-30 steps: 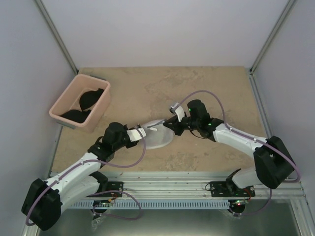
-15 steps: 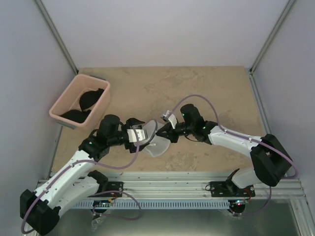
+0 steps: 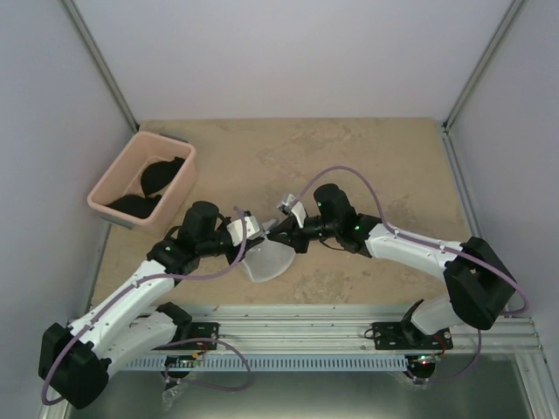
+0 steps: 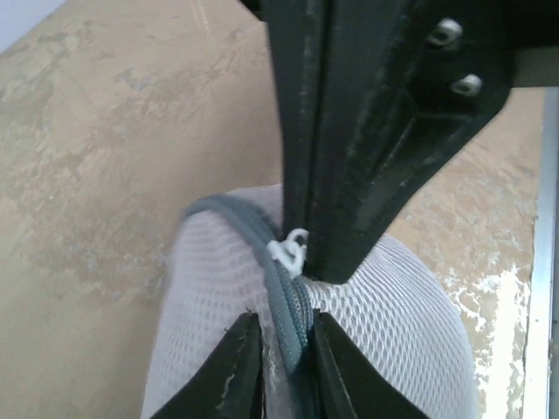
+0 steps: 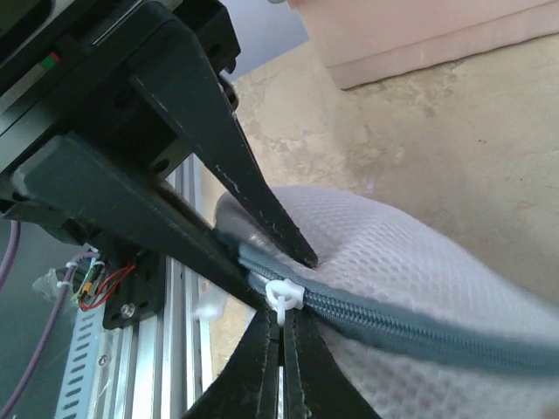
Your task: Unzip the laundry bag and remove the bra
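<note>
Right gripper [image 5: 281, 319]: I have it pinched shut on the white zipper pull [image 5: 284, 295] | left gripper [image 4: 284, 319]: clamped on the tilted laundry bag [image 4: 393, 323]

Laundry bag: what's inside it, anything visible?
On the laundry bag only white mesh and the grey zipper, shut where visible, show. The mesh hides any contents; no red shows through.

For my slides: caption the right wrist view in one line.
Right gripper pinches the white zipper pull of the mesh laundry bag while the left gripper clamps the bag's rim.
</note>
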